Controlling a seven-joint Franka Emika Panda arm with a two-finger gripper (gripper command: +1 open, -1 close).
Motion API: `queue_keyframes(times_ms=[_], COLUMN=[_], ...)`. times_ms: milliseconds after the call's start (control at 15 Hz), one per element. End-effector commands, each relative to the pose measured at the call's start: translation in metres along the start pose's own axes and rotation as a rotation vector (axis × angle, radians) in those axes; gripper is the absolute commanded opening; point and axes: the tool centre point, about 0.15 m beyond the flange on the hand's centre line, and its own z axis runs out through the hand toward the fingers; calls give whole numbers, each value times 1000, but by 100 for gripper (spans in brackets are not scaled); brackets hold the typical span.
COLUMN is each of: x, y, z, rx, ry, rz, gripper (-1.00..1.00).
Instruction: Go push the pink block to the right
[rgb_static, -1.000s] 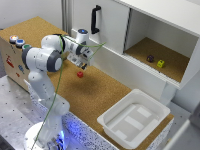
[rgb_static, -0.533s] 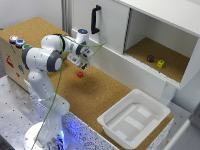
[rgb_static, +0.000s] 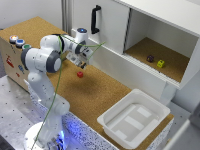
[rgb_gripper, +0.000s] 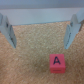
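The pink block (rgb_static: 79, 74) is a tiny reddish cube on the cork tabletop. In the wrist view it (rgb_gripper: 58, 62) shows a letter A on its top face. My gripper (rgb_static: 83, 64) hangs just above and slightly behind the block, apart from it. In the wrist view the gripper (rgb_gripper: 40, 41) is open and empty, with both fingers (rgb_gripper: 9, 31) spread wide over bare cork. The block lies outside the gap between the fingers, not between them.
A white tray (rgb_static: 132, 118) stands at the exterior view's lower right. An open cabinet shelf (rgb_static: 155, 62) holds a dark purplish-brown block (rgb_static: 150, 58) and a yellow block (rgb_static: 160, 63). A cabinet door with a black handle (rgb_static: 94, 19) stands behind the gripper. A box with buttons (rgb_static: 16, 41) is at the left.
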Motion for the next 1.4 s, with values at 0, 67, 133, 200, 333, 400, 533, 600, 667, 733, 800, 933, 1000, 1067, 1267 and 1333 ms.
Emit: queue_keyframes(times_ms=[0, 67, 133, 200, 333, 400, 533, 600, 667, 733, 800, 933, 1000, 1067, 1267, 1333], x=[-39, -36, -32, -30, -21, -16, -7, -4, -1, 1, 4, 7, 9, 11, 21, 23], y=[-38, -38, -36, -36, -35, -36, -38, -38, -36, -34, -31, -26, -21, -17, -1, 6], z=[-4, 3, 12, 16, 30, 37, 54, 61, 70, 74, 80, 86, 89, 91, 93, 93], rx=[-5, -2, 16, 23, 41, 58, 76, 85, 86, 100, 104, 93, 96, 90, 88, 89], ry=[60, 50, 44, 45, 50, 51, 40, 31, 15, 5, -13, -23, -22, -18, -16, -14], rz=[12, 15, 16, 4, 9, -4, -14, -12, -5, 5, 13, 12, 21, 28, 50, 57], gripper=[100, 100, 100, 100, -100, -100, -100, -100, -100, -100, -100, -100, -100, -100, -100, -100])
